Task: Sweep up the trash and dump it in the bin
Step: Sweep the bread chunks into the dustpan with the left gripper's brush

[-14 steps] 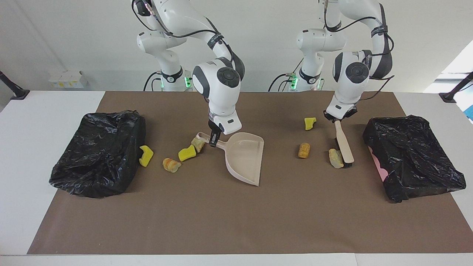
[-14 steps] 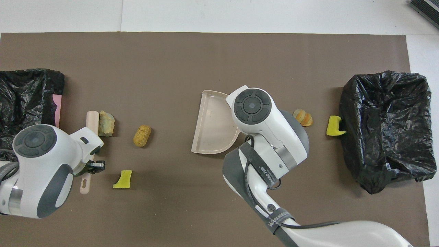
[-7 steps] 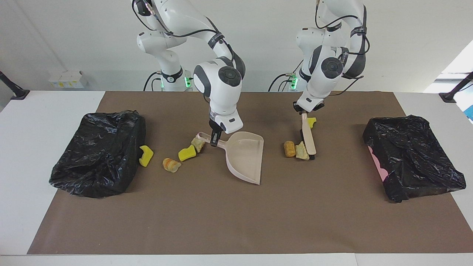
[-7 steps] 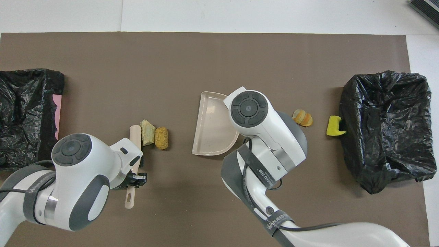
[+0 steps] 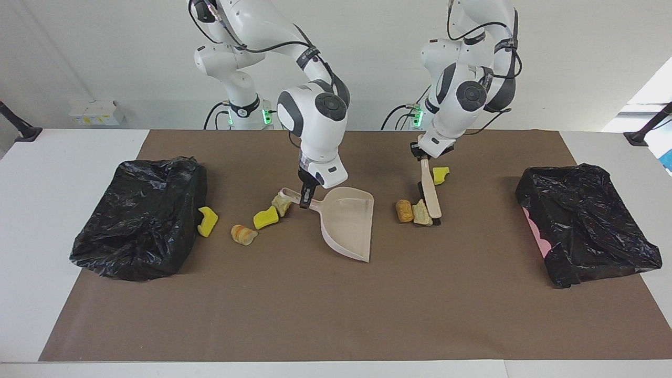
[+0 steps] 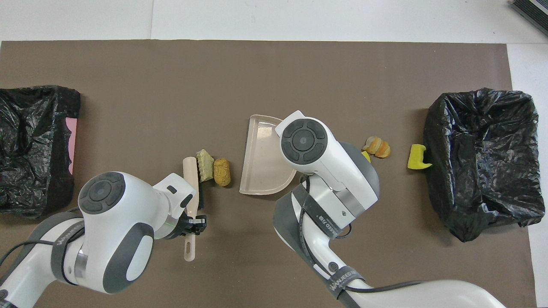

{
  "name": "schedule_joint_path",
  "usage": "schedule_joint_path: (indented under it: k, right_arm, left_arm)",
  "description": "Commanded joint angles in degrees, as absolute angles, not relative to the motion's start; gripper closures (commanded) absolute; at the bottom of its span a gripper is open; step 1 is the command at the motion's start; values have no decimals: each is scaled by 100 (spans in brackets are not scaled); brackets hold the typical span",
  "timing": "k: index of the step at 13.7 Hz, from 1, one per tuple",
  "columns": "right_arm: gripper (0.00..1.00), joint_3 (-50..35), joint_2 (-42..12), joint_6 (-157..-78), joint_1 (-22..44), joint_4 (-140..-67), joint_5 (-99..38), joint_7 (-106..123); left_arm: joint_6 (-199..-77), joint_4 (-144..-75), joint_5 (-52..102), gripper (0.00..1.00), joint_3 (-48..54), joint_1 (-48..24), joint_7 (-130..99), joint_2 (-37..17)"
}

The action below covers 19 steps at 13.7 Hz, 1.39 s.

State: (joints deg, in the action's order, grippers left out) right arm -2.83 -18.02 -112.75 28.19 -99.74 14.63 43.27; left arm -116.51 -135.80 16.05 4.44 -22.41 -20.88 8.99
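Between both arms at table centre, left gripper [image 5: 418,153] clamps brush [image 5: 429,191], herding two trash lumps [image 5: 412,211] toward nine o'clock into dustpan [image 5: 349,223], steadied by right gripper [image 5: 305,202], clamped on its handle

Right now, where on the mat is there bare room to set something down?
Free: the mat farther from the robots than the dustpan, between both bins. Crowded: around the dustpan, brush and trash.

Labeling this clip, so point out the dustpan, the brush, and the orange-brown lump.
dustpan [image 5: 350,223], facing view, pan floor.
brush [image 5: 431,195], facing view, handle.
orange-brown lump [image 5: 403,210], facing view, top.
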Motion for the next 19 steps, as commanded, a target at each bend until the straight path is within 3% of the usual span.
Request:
schedule_joint_path:
  k: [1,6,8,11,19]
  right_arm:
    - [100,-308,-1652,-11355,2795,-10178,1573,4474]
    - [100,-308,-1652,-11355,2795,-10186,1573,4474]
    - [100,-308,-1652,-11364,2795,-10186,1573,4474]
    - [100,-316,-1652,-11364,2795,-10187,1565,4474]
    - [100,-316,-1652,-11373,2795,-10187,1564,4474]
  left_arm:
    - [-11926,-13491,1740,100,387,-2689,-2092,817]
    - [-11953,-12931,1740,100,404,-3409,-2074,572]
    - [-11875,-12614,1740,100,430,-3445,-2092,431]
    - [-11770,-12490,1732,100,413,-3375,-2074,650]
    - [-8932,-12655,573,100,352,-2462,-3029,1397]
